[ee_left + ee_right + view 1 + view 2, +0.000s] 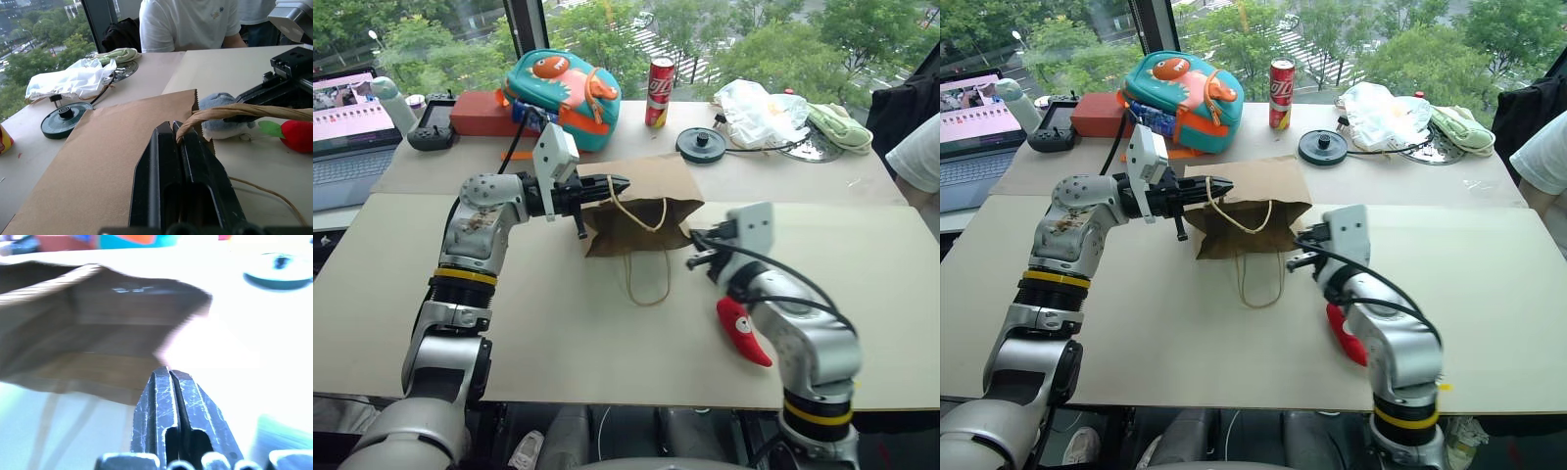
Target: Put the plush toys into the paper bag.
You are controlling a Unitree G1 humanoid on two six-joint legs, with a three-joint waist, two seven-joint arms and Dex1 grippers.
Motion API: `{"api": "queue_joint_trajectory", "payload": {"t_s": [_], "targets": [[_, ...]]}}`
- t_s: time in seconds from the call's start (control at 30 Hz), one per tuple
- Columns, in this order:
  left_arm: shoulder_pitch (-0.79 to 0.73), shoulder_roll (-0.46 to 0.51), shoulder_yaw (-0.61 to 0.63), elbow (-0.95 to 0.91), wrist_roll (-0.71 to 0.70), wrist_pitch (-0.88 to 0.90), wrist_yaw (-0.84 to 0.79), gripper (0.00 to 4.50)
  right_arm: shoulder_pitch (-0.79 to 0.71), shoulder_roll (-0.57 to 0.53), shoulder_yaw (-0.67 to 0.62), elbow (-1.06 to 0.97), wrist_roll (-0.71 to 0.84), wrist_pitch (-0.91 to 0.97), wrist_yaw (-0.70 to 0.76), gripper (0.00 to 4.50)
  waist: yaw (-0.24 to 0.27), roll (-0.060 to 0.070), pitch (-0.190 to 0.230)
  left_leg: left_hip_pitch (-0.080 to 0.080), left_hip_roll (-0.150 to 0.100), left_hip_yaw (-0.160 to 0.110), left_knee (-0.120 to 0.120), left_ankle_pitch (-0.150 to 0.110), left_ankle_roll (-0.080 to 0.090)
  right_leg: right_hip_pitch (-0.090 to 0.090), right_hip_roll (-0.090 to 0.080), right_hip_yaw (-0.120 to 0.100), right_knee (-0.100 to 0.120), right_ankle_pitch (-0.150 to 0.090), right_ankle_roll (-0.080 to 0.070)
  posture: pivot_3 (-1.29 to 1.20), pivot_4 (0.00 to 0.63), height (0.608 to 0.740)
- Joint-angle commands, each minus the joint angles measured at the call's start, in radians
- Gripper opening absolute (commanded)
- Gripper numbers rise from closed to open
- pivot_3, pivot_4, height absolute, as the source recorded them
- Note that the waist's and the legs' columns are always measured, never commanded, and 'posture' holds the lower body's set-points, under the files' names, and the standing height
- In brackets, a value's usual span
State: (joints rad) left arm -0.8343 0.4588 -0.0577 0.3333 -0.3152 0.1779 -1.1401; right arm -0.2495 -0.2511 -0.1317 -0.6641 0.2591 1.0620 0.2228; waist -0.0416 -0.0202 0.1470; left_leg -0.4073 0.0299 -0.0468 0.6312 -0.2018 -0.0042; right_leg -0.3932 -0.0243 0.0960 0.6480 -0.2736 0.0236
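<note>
The brown paper bag (pixel 646 211) lies on its side at mid-table, mouth toward me. My left gripper (pixel 625 183) is shut on its upper cord handle (pixel 230 113) and holds the top rim raised. The lower handle (pixel 648 279) lies flat on the table. A fuzzy grey-blue plush toy (pixel 217 122) sits to the right of the bag, by my right gripper. The red chili plush toy (pixel 744 331) lies on the table under my right forearm. My right gripper (pixel 693 251) hovers by the bag's front right corner, fingers together and holding nothing.
Along the back stand a teal and orange backpack (pixel 563 83), a red can (pixel 659 93), a black round disc (pixel 702 144), a white plastic bag (pixel 759 113) and a red box (pixel 480 113). A laptop (pixel 347 127) is at far left. A person in a white shirt (pixel 920 157) sits at right.
</note>
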Motion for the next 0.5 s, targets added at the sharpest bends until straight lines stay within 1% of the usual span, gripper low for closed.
{"api": "queue_joint_trajectory", "payload": {"t_s": [0.03, 0.07, 0.13, 0.17, 0.2, 0.3, 0.43, 0.5], "targets": [[-0.017, 0.003, 0.017, -0.021, -0.010, -0.006, -0.001, 0.00, -0.017, -0.035, -0.075, -0.054, 0.016, 0.063, -0.017, 1.93, -0.003, 0.000, 0.000, 0.000, 0.000, 0.000, 0.000, 0.000, 0.000, 0.000, 0.000, 0.000, 0.000, 0.000, 0.000, 0.00, 0.150, 0.739], [-0.018, 0.002, 0.017, -0.020, -0.011, -0.006, -0.001, 0.00, -0.024, -0.041, -0.084, -0.046, 0.013, 0.071, -0.022, 2.12, -0.006, 0.000, 0.000, 0.001, 0.000, 0.000, 0.000, 0.000, 0.000, 0.000, 0.000, 0.000, 0.000, 0.000, 0.000, 0.00, 0.150, 0.739], [-0.018, 0.000, 0.017, -0.018, -0.011, -0.007, -0.001, 0.00, -0.028, -0.068, -0.075, 0.009, -0.026, 0.061, -0.045, 2.87, -0.007, 0.000, 0.000, 0.001, 0.001, 0.000, -0.001, 0.000, 0.000, 0.000, 0.001, 0.001, 0.000, 0.000, 0.000, 0.00, 0.150, 0.739], [-0.018, -0.001, 0.017, -0.017, -0.011, -0.007, -0.001, 0.00, -0.030, -0.076, -0.069, 0.029, -0.038, 0.054, -0.053, 3.15, -0.006, 0.000, 0.000, 0.001, 0.001, 0.000, -0.001, 0.000, 0.000, 0.000, 0.001, 0.001, 0.000, 0.000, 0.000, 0.00, 0.150, 0.739], [-0.018, -0.002, 0.017, -0.017, -0.010, -0.009, 0.000, 0.00, -0.029, -0.083, -0.049, 0.055, -0.047, 0.046, -0.056, 3.62, -0.005, 0.000, 0.000, 0.001, 0.000, 0.000, -0.001, 0.000, 0.000, 0.000, 0.001, 0.001, 0.000, 0.000, 0.000, 0.00, 0.150, 0.739], [-0.019, -0.003, 0.016, -0.015, -0.008, -0.011, 0.000, 0.00, -0.036, -0.068, -0.017, 0.120, -0.056, 0.029, -0.067, 4.43, -0.004, 0.000, 0.000, 0.001, 0.000, 0.000, -0.001, 0.000, 0.000, 0.000, 0.001, 0.001, 0.000, 0.000, 0.000, 0.00, 0.150, 0.739], [-0.023, -0.006, 0.017, -0.010, -0.008, -0.013, 0.001, 0.00, -0.071, -0.051, 0.019, 0.266, -0.114, -0.002, -0.127, 4.43, -0.004, 0.000, 0.000, 0.001, 0.000, 0.001, -0.001, 0.000, 0.000, 0.000, 0.001, 0.001, 0.000, 0.000, 0.000, 0.00, 0.150, 0.739], [-0.024, -0.007, 0.017, -0.010, -0.007, -0.013, 0.002, 0.00, -0.081, -0.045, 0.021, 0.293, -0.117, -0.015, -0.131, 4.43, -0.003, 0.000, 0.000, 0.001, 0.000, 0.001, -0.001, 0.000, 0.000, 0.000, 0.001, 0.001, 0.000, 0.000, 0.000, 0.00, 0.150, 0.739]]}}
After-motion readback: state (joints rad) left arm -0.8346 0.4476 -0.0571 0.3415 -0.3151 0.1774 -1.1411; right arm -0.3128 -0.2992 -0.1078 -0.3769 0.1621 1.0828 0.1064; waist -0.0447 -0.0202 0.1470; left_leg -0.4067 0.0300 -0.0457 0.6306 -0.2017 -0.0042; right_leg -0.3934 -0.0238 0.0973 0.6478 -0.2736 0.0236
